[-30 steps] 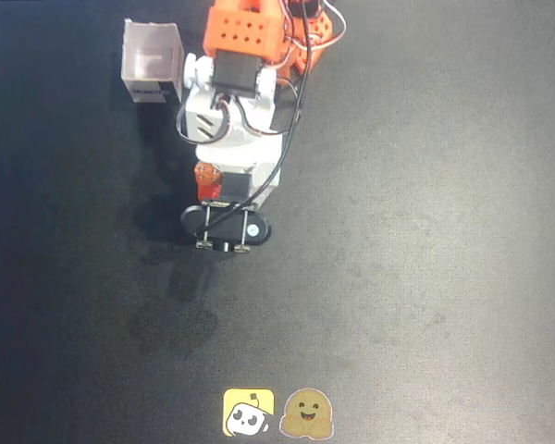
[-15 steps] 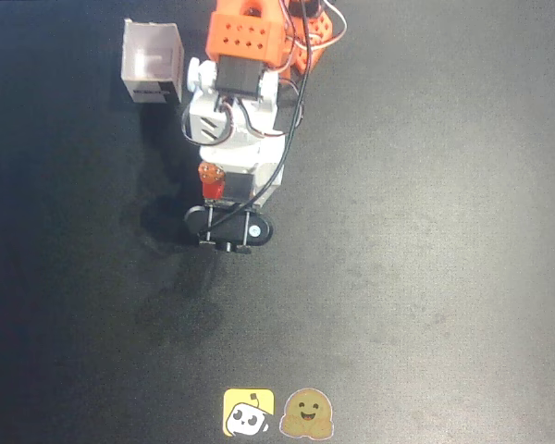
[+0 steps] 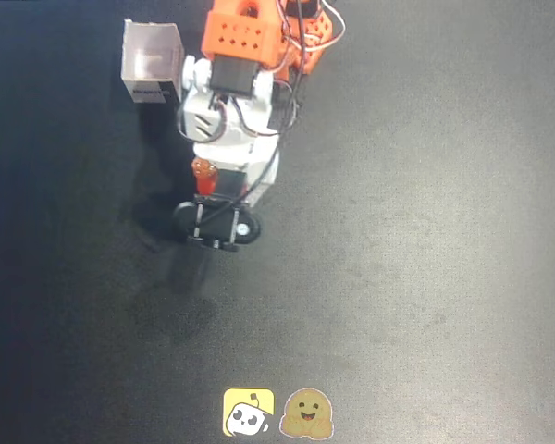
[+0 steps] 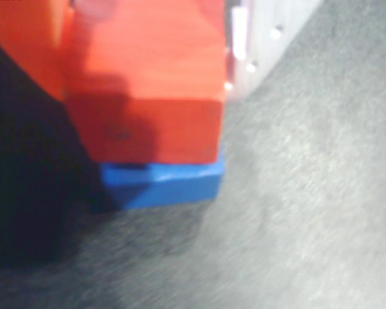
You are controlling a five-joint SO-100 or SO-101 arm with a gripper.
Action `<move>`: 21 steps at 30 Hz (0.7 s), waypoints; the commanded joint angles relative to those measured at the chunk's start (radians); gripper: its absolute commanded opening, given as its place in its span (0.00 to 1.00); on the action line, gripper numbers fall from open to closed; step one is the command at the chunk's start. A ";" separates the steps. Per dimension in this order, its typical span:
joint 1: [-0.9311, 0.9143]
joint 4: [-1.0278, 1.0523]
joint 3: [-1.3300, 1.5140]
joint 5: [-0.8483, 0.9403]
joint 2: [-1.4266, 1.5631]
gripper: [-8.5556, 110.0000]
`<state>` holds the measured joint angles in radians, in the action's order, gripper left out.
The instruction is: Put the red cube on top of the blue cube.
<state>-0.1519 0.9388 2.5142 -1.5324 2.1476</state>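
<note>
In the wrist view the red cube (image 4: 148, 90) fills the upper left part of the picture, and it sits between an orange finger (image 4: 26, 45) on the left and a white finger (image 4: 260, 32) on the right, so the gripper (image 4: 145, 38) is pinching the red cube. Directly under it is the blue cube (image 4: 167, 183); only its front edge and a little of its side show, and the red cube seems to touch its top. Both are above the grey counter (image 4: 309, 212). In the overhead view the arm (image 3: 231, 120) covers the blue cube and part of the red one. A white box (image 3: 151, 63) stands near the arm's base, at the upper left.
</note>
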 commanded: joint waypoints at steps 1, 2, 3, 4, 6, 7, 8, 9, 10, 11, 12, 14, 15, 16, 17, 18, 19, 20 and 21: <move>-0.003 -0.018 -0.002 -0.009 0.028 0.11; -0.003 -0.020 0.000 -0.009 0.028 0.11; -0.003 -0.023 0.003 -0.011 0.028 0.11; -0.003 -0.026 0.006 -0.012 0.028 0.11; -0.003 -0.032 0.009 -0.014 0.028 0.11; -0.003 -0.035 0.009 -0.014 0.028 0.11; -0.003 -0.037 0.009 -0.011 0.028 0.15; -0.002 -0.037 0.009 -0.011 0.028 0.18; -0.002 -0.037 0.009 -0.012 0.029 0.18; -0.002 -0.037 0.009 -0.014 0.029 0.18; -0.002 -0.038 0.009 -0.014 0.029 0.18; 0.000 -0.043 0.009 -0.011 0.029 0.18; 0.000 -0.043 0.009 -0.012 0.029 0.18; 0.000 -0.043 0.009 -0.017 0.029 0.18; 0.002 -0.043 0.011 -0.017 0.029 0.18; 0.002 -0.043 0.011 -0.018 0.029 0.18; 0.003 -0.043 0.011 -0.018 0.029 0.18; 0.003 -0.043 0.011 -0.020 0.029 0.18; 0.005 -0.043 0.011 -0.023 0.031 0.18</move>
<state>-0.1503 0.9112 2.5280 -1.5447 2.1491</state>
